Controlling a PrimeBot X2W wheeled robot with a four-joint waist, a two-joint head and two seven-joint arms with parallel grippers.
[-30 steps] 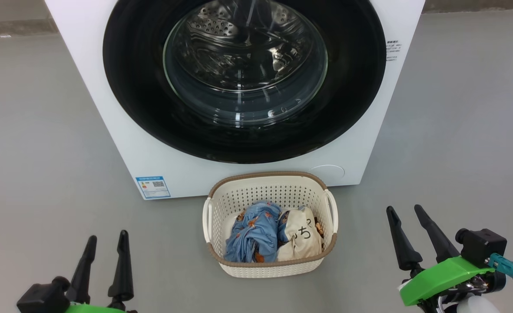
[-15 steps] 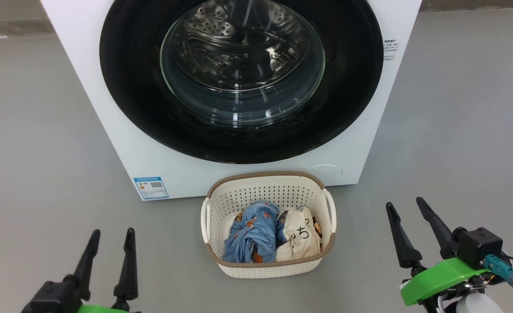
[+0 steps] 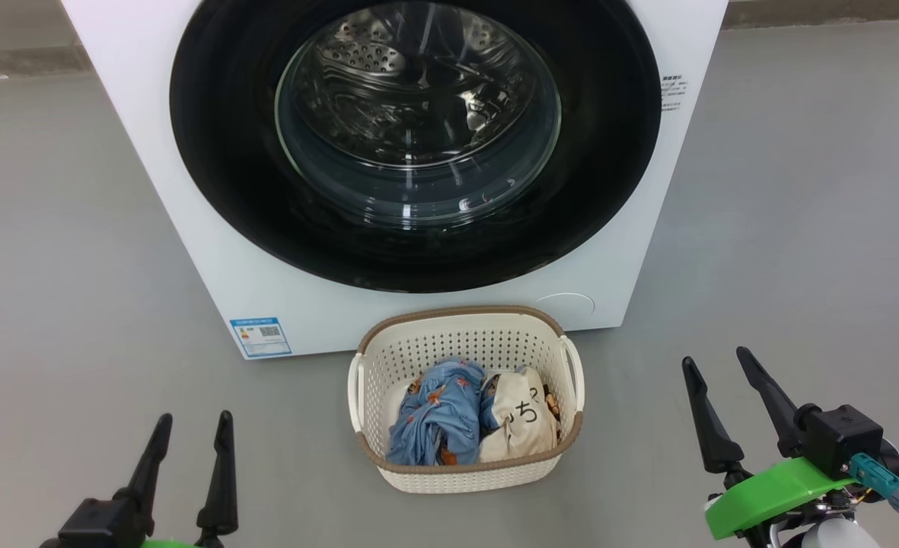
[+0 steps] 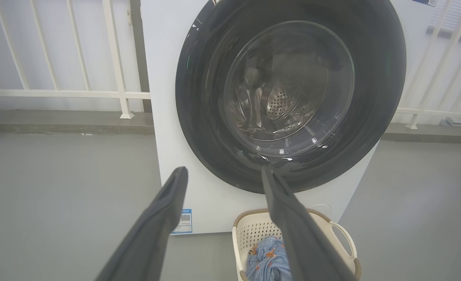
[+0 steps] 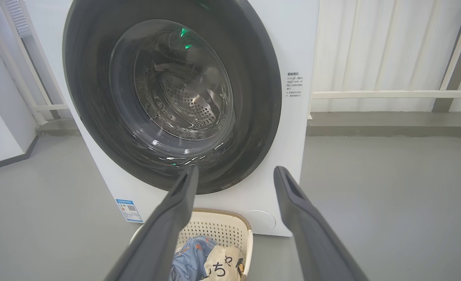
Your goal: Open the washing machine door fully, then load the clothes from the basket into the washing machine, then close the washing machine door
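The white washing machine [image 3: 213,251] stands ahead, its black-rimmed glass door [image 3: 416,137] flat against the front. On the floor just before it sits the cream basket [image 3: 466,473], holding the clothes: a light blue garment [image 3: 434,415] and a cream one with black characters [image 3: 521,415]. Low at the left, my left gripper [image 3: 194,422] is open and empty, left of the basket. My right gripper [image 3: 717,364] is open and empty too, to the basket's right. Both wrist views look at the door [image 4: 289,86] [image 5: 171,89] past spread fingers, with the basket [image 4: 333,226] [image 5: 210,224] below.
Grey floor [image 3: 799,228] spreads on both sides of the machine. A blue label sticker [image 3: 260,336] marks its lower left corner. White railings [image 4: 58,93] [image 5: 390,94] and a low kerb run behind the machine.
The whole head view has shifted slightly, so the camera has moved. Both grippers stay open and keep roughly the same places low in the picture.
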